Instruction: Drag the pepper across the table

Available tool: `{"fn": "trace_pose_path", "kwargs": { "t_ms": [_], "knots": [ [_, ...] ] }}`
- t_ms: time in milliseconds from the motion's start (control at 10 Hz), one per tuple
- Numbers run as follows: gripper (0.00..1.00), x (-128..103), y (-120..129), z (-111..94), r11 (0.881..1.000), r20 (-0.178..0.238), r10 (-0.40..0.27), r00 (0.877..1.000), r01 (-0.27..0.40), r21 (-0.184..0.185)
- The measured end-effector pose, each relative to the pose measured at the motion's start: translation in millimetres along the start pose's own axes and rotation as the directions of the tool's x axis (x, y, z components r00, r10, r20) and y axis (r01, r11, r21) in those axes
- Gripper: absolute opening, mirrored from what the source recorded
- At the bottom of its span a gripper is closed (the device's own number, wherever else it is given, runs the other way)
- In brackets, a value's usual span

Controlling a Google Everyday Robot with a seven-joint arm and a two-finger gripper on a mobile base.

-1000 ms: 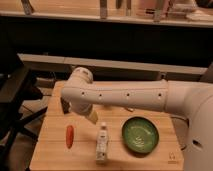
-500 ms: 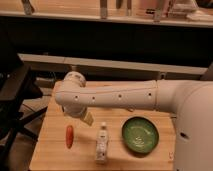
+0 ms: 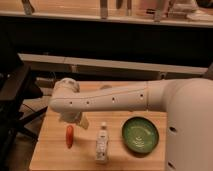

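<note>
Over the table's (image 3: 50, 152) left side, gripper (image 3: 77, 120) hung spread, empty; pepper (image 3: 69, 136) lay just camera-side, long axis front-to-back.

On table (image 3: 50, 150): pepper (image 3: 69, 136), bottle (image 3: 102, 143), bowl (image 3: 140, 135) left to right; jaws behind pepper.

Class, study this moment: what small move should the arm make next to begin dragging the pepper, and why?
Probably lower the gripper further, onto the pepper. The gripper hangs well above the pepper's far end, open and not touching it. The pepper lies free on the table, beside the bottle, so contact must come before any drag.
</note>
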Motion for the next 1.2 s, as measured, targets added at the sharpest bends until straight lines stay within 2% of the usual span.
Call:
{"fn": "trace_pose_path", "kwargs": {
  "t_ms": [300, 600, 1200],
  "knots": [
    [0.8, -6.0, -2.7, 8.0, 1.0, 0.006, -0.03, 1.0, 0.03, -0.003],
    [0.8, -12.8, -16.2, 29.0, 0.997, 0.024, -0.071, 0.997, 0.071, -0.008],
    [0.8, -18.3, -21.6, 46.2, 0.992, 0.058, -0.119, 0.991, 0.121, -0.025]
  ]
}}
